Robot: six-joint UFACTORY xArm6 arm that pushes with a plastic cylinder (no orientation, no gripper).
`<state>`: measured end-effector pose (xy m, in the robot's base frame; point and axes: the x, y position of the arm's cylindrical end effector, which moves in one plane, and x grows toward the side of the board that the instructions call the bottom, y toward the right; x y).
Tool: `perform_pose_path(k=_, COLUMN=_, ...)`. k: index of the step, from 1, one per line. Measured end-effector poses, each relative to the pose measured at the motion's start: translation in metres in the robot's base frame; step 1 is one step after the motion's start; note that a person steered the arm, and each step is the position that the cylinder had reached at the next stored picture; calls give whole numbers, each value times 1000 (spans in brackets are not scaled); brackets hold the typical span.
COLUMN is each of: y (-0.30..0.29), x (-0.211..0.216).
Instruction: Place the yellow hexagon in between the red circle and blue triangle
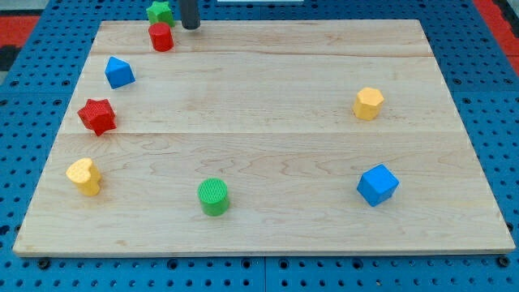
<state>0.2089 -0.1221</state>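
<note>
The yellow hexagon lies on the wooden board toward the view's right. The red circle stands near the view's top left, just below the green star. The blue triangle lies below and to the left of the red circle. My tip is at the board's top edge, just to the right of the red circle and the green star, far from the yellow hexagon.
A red star and a yellow heart lie along the view's left side. A green circle sits near the bottom middle. A blue cube lies at the bottom right. Blue pegboard surrounds the board.
</note>
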Motion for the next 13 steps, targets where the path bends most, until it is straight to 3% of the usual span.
perform_pose_path(k=1, y=0, x=19)
perform_pose_path(k=3, y=-49, x=18)
perform_pose_path(k=4, y=-16, x=30)
perform_pose_path(k=7, y=278, x=100)
perform_pose_path(k=8, y=343, x=133)
perform_pose_path(k=9, y=360, x=163)
perform_pose_path(k=13, y=211, x=194)
